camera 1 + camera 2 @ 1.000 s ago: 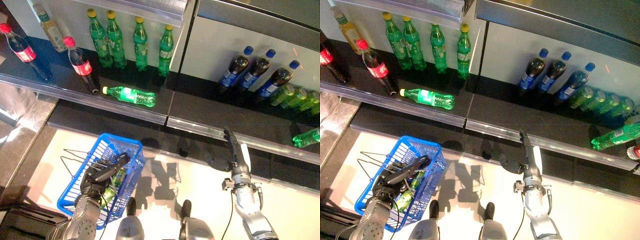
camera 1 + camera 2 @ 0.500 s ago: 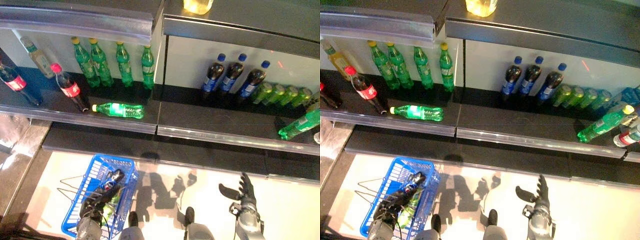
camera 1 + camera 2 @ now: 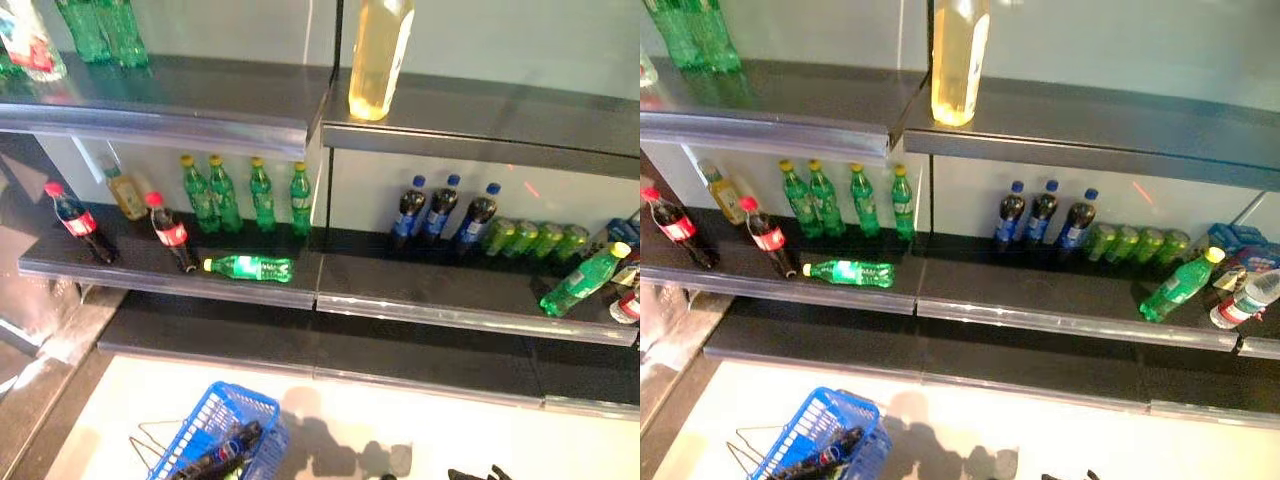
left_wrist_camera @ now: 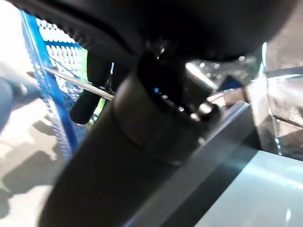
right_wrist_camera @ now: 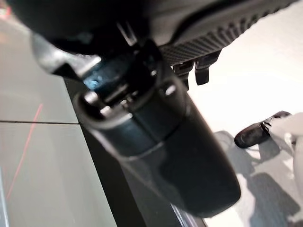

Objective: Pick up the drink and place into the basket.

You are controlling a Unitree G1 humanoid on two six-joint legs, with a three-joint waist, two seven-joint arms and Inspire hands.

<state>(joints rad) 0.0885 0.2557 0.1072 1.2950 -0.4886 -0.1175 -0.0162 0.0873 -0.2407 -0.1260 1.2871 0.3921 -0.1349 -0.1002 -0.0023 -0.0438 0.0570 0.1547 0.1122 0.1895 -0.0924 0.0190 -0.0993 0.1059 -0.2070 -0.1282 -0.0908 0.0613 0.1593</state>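
Your camera is tilting up to the shelves, pushing the blue basket [image 3: 215, 440] and left hand [image 3: 222, 457] to the frame's foot; its grip you cannot tell. The right hand [image 3: 478, 474] is dropping away, fingers unclear. A drink [image 4: 97, 71] is lying inside the basket.

We see the blue mesh basket [image 3: 215, 432] at seven o'clock on the floor; a green drink [image 4: 96, 71] glimpsed through its wall.

Dark shelf [image 3: 420, 290] with upright bottles (one green bottle [image 3: 248, 267] lying flat near its front edge).
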